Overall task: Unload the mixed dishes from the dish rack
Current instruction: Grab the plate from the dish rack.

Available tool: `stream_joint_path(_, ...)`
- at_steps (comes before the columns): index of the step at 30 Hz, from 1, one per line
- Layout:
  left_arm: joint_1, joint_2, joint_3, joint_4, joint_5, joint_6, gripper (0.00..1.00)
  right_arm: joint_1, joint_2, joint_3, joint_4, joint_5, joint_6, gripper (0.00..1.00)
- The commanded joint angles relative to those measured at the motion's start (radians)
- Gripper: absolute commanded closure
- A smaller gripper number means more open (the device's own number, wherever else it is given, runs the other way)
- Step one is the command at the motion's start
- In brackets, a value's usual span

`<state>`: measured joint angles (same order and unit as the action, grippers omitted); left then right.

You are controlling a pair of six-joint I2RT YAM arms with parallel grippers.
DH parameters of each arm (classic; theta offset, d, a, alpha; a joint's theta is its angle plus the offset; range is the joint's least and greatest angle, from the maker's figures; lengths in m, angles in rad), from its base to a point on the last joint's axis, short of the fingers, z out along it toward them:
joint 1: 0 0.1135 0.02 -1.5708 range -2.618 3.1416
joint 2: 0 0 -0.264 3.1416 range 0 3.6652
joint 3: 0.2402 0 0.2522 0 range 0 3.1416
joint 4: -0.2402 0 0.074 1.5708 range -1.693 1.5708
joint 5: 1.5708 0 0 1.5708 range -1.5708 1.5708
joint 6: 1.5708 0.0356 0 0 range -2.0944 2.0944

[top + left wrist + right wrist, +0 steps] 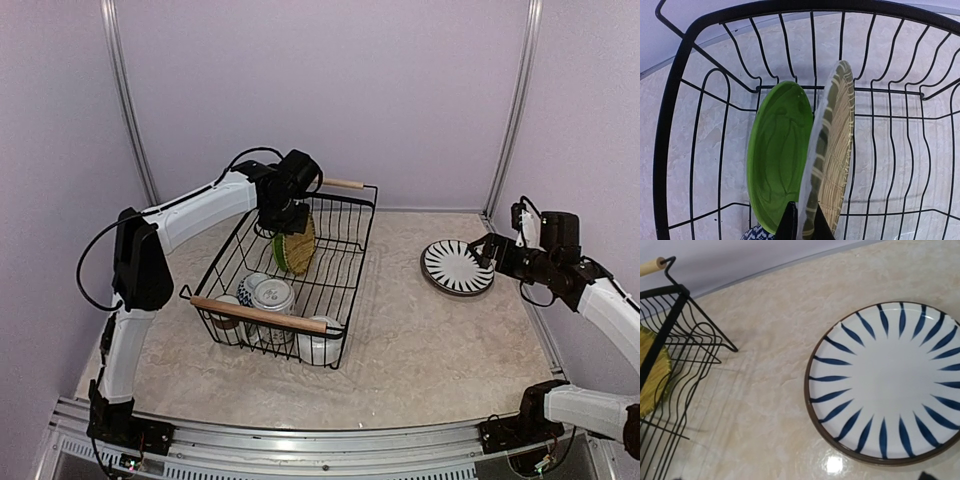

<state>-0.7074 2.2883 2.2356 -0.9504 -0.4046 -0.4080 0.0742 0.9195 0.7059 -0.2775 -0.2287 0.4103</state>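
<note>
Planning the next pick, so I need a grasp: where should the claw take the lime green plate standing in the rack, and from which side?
Pinch its upper rim, coming straight down from above. The lime green plate stands on edge in the dish rack, so only that rim is free. The tan striped plate crowds one face, so a finger must slip between them.

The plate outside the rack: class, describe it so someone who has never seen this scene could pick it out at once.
From the black wire dish rack left of centre, look right across the tabletop towards the right gripper. There lies the white plate with dark radiating stripes. Unlike the lime green plate and the olive striped plate, standing on edge in the rack, it lies flat.
</note>
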Motion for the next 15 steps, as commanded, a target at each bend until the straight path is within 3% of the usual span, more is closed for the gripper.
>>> stream_joint_path(1, -0.037, -0.104, 0.091, -0.001, -0.043, 0.066, 1.0, 0.004, 0.017, 0.004, 0.016, -0.023, 0.014, 0.0)
stream_joint_path(8, -0.043, -0.194, 0.113, -0.028, -0.008, 0.072, 1.0, 0.006, 0.061, -0.004, 0.053, -0.081, 0.045, 0.0)
stream_joint_path(12, 0.003, -0.283, 0.057, -0.016, 0.183, -0.014, 1.0, 0.015, 0.097, -0.029, 0.151, -0.167, 0.121, 0.0)
stream_joint_path(15, 0.057, -0.382, -0.068, 0.077, 0.38, -0.082, 1.0, 0.04, 0.123, -0.029, 0.217, -0.205, 0.188, 0.0)
